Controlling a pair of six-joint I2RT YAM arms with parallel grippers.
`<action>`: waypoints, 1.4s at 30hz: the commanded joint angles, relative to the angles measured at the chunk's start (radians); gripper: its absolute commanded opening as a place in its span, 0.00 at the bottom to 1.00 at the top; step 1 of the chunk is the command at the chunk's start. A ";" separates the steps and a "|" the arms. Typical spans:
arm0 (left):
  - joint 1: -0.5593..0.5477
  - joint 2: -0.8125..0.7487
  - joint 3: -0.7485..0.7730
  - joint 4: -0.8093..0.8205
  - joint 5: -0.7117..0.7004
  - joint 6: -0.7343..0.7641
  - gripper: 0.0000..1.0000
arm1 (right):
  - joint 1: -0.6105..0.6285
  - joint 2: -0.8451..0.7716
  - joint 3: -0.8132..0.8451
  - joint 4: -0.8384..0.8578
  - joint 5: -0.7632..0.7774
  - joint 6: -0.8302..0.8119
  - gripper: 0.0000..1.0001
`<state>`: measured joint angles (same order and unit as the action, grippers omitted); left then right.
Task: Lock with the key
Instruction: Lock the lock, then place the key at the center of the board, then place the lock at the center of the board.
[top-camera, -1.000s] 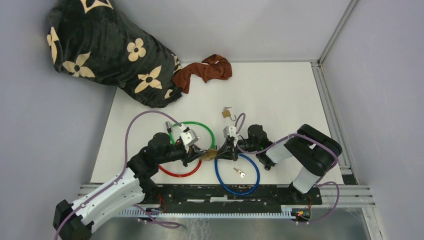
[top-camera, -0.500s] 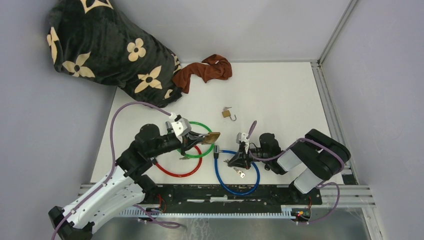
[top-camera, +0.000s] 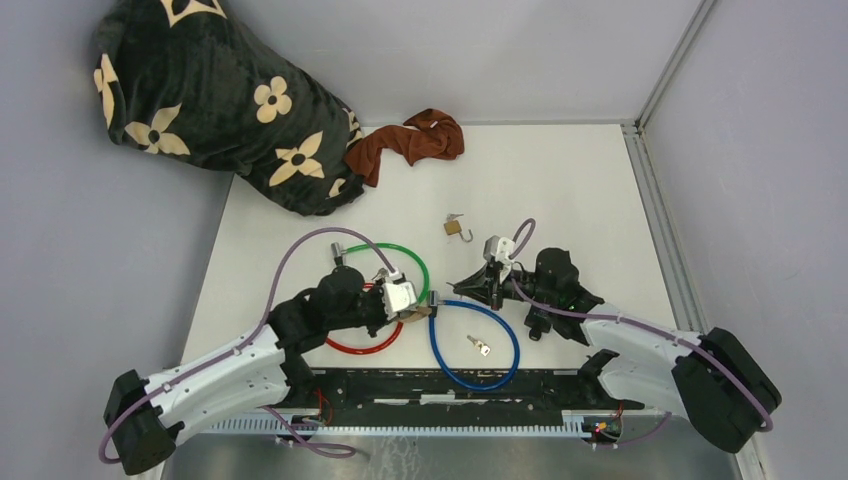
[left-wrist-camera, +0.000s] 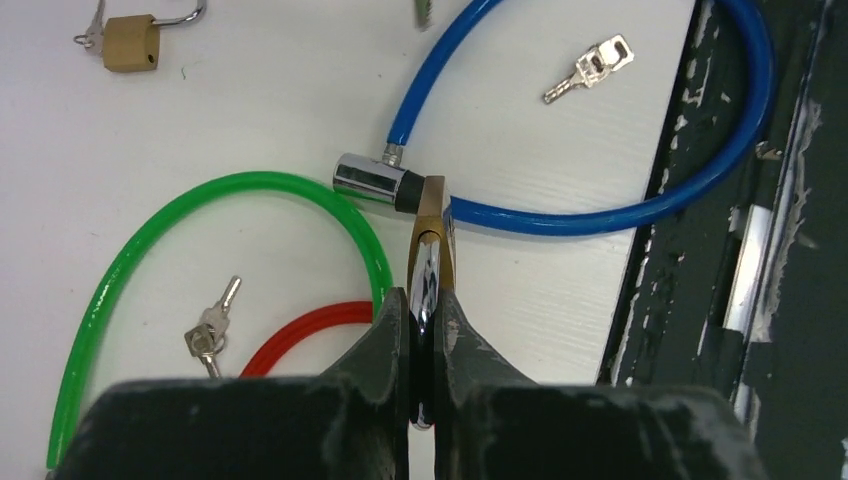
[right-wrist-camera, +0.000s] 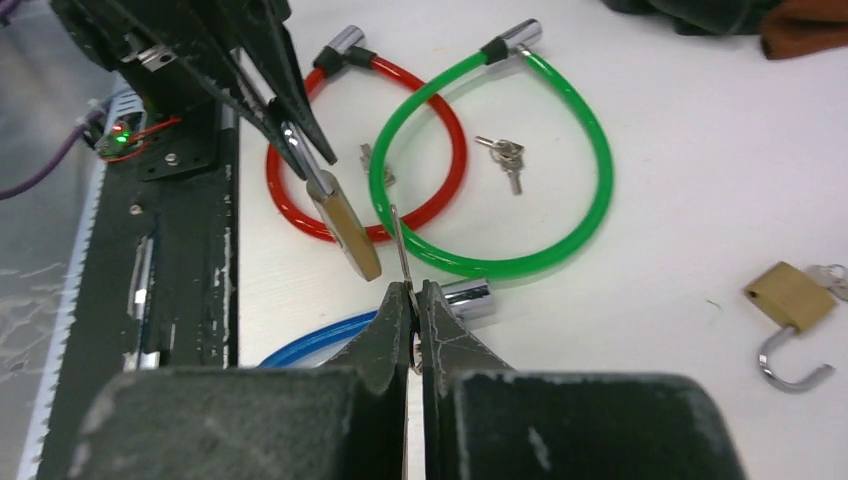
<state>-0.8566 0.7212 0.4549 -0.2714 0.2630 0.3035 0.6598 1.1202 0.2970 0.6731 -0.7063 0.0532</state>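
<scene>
My left gripper (top-camera: 408, 303) is shut on the chrome shackle of a brass padlock (left-wrist-camera: 432, 225). The padlock's body sticks out past the fingertips, above the chrome end of the blue cable lock (left-wrist-camera: 600, 215). My right gripper (top-camera: 466, 285) is shut on a small key (right-wrist-camera: 398, 240). Its thin blade points out toward the padlock (right-wrist-camera: 347, 228), a short gap away and not inserted. In the top view the two grippers face each other near the table's front middle, a little apart.
A second brass padlock (top-camera: 455, 227), open with a key in it, lies farther back. Green (top-camera: 412, 262), red (top-camera: 355, 347) and blue (top-camera: 470, 376) cable locks lie in loops. Loose keys (top-camera: 479, 346) lie in the blue loop, more keys (right-wrist-camera: 505, 155) in the green. Brown cloth (top-camera: 410, 140) and a dark blanket (top-camera: 210, 100) are at the back.
The grippers were joined at the padlock, then drew apart. The left one has come back down and right with the padlock. The right one has moved back and up.
</scene>
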 joint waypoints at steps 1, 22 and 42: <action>-0.026 0.070 0.096 0.234 -0.162 0.203 0.02 | -0.005 -0.077 0.097 -0.287 0.163 -0.095 0.00; -0.171 0.888 0.311 0.686 -0.226 0.672 0.02 | -0.322 -0.096 0.041 -0.405 0.282 0.071 0.00; -0.217 0.942 0.366 0.530 -0.138 0.442 0.70 | -0.320 0.138 0.148 -0.596 0.409 0.017 0.35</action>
<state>-1.0691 1.6726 0.7425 0.2520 0.0891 0.8822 0.3386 1.2896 0.3832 0.1341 -0.4026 0.0914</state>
